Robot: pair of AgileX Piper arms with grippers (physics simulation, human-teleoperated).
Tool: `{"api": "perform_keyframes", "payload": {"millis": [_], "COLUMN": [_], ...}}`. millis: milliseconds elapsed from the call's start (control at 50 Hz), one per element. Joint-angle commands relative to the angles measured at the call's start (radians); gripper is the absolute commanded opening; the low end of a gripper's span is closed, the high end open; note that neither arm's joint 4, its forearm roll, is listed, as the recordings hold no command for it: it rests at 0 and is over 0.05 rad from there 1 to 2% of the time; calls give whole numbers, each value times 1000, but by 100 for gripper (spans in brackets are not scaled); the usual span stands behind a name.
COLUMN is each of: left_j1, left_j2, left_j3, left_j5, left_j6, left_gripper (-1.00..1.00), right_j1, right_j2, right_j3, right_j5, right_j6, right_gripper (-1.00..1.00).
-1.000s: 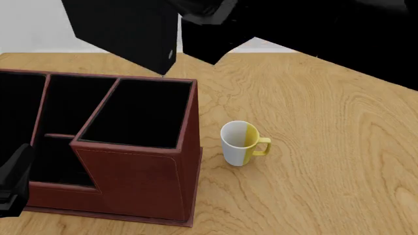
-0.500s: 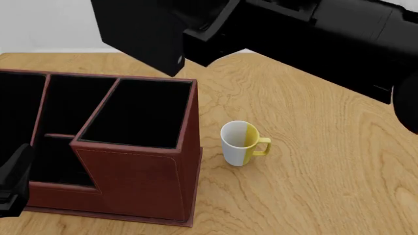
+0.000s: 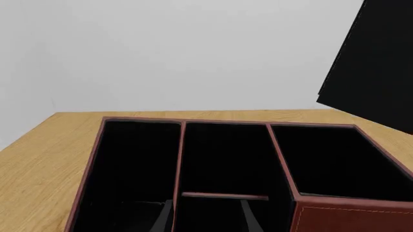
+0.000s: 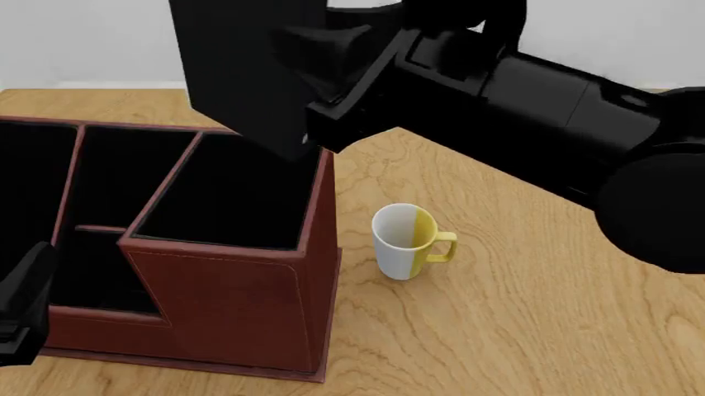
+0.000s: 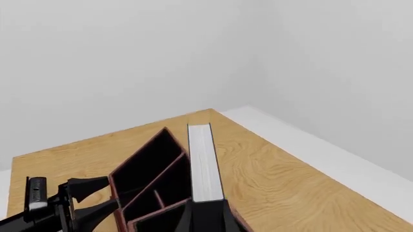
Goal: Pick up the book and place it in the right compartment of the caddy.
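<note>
In the left wrist view I am looking across the caddy (image 3: 193, 193) with its dividers. The book (image 3: 377, 72) is showing as a dark slab above the right compartment (image 3: 335, 162), at the caddy's far right corner, clear of the rim. My left pincer itself is barely showing here, so I cannot tell how its jaws stand.

In the front view my right gripper (image 4: 319, 124) is pinching the book (image 4: 237, 74) on edge, hanging over the far wall of the right compartment (image 4: 231, 190). My left gripper (image 4: 22, 318) is sitting low at the caddy's near left corner, cut off by the frame. The mug (image 4: 408, 241) is standing just beside the caddy's right wall. To do this well, I judge I should be bringing the book nearer over the well's middle, keeping it upright, before lowering.

In the right wrist view the book's white page edge (image 5: 205, 164) is running straight out between my fingers, the caddy (image 5: 154, 188) beyond it. The book's lower edge is showing in the left wrist view.
</note>
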State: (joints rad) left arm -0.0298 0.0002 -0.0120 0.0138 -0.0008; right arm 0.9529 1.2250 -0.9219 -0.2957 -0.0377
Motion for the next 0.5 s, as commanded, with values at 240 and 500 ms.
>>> {"api": "perform_keyframes", "payload": {"millis": [240,500], "left_j1": [0,0], "left_j2": [0,0], "left_j3": [5,5], "left_j5": [-5,-4], "left_j6": [0,0], "left_gripper": [100,100], "right_j1": [-5,-6], "right_j2": [25,56], "right_j3": [53,85], "right_j5": [-76,-115], "right_j6": [65,87], "right_gripper": [-100,-100]}}
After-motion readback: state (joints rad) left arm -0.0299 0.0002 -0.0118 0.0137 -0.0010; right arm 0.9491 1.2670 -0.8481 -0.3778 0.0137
